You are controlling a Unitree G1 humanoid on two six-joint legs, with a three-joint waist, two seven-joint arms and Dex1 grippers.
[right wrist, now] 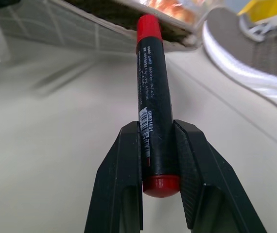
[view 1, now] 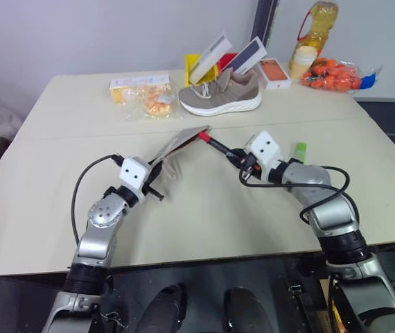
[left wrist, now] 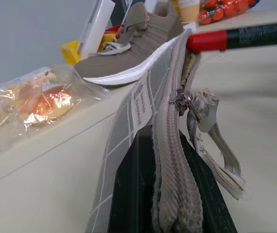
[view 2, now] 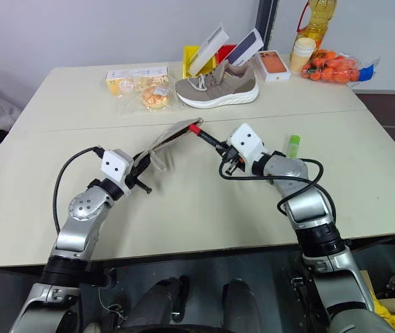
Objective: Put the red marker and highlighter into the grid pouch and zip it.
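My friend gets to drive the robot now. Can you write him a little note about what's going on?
Left gripper: shut on the grid pouch, holding it up off the table, mouth open.
Right gripper: shut on the red marker, its red tip right at the pouch mouth.
Highlighter: lying on the table beside the right arm.
Done: pouch and marker picked up.
Left: push marker in, fetch highlighter, put it in, zip.

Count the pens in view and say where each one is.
2. The red marker is clamped in the right tool, its tip at the grid pouch opening. The highlighter lies on the table beyond the right arm.
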